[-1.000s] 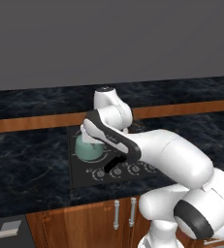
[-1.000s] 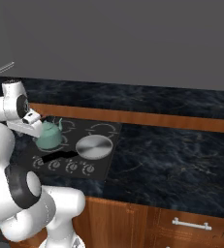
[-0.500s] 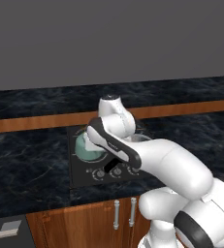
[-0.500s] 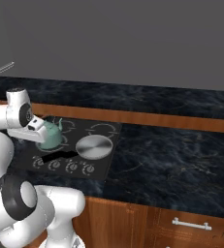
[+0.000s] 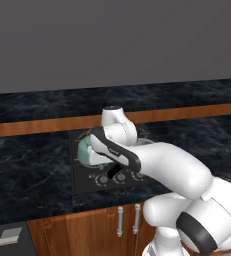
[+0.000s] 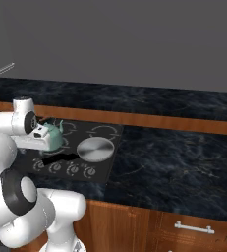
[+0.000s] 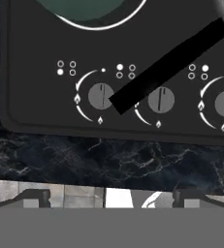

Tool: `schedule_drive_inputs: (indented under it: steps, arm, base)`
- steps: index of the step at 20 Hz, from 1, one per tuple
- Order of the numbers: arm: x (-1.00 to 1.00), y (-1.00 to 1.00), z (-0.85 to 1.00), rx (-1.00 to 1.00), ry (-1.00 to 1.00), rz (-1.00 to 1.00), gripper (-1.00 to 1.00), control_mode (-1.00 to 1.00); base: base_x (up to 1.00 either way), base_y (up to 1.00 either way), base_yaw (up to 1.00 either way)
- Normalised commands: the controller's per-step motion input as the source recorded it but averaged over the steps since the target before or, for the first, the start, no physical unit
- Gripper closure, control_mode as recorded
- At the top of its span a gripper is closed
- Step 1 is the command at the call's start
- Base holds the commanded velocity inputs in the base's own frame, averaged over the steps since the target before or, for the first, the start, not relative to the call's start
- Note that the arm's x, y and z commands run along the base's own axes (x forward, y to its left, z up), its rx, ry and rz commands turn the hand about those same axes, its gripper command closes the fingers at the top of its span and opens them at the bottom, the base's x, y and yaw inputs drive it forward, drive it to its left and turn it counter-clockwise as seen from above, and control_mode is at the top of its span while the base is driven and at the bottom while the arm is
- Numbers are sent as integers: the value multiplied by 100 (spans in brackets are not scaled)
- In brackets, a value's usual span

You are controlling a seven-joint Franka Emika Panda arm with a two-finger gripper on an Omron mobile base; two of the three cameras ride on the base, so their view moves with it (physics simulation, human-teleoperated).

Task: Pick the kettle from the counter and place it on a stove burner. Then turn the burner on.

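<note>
The counter [image 6: 184, 162] spans both base views, carrying the black cooktop [image 6: 107, 170] at left of centre. The kettle [image 6: 51, 139] already sits on the stove burner [image 7: 96, 25] ring, top of the hand view. The fingers [image 7: 108, 196] are wide apart and empty, facing the leftmost knob [image 7: 100, 96], likely to switch it on

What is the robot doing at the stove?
The white robot arm has the mint-green kettle sitting on a ring of the black cooktop, next to a silver pan. Its gripper is open and holds nothing. It hangs over the front row of knobs, facing the leftmost knob. The pan's black handle reaches over the knob row.
</note>
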Motion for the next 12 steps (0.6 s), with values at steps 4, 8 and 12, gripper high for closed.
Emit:
schedule_drive_inputs:
  steps: [4,8,12]
  arm:
    - [16,0,-42,0,9,8,-100,-100]
    - [19,0,-38,0,9,7,-100,-100]
    - [24,0,-32,0,2,6,-100,-100]
  base:
    - [0,0,0]
    - [0,0,0]
    - [0,0,0]
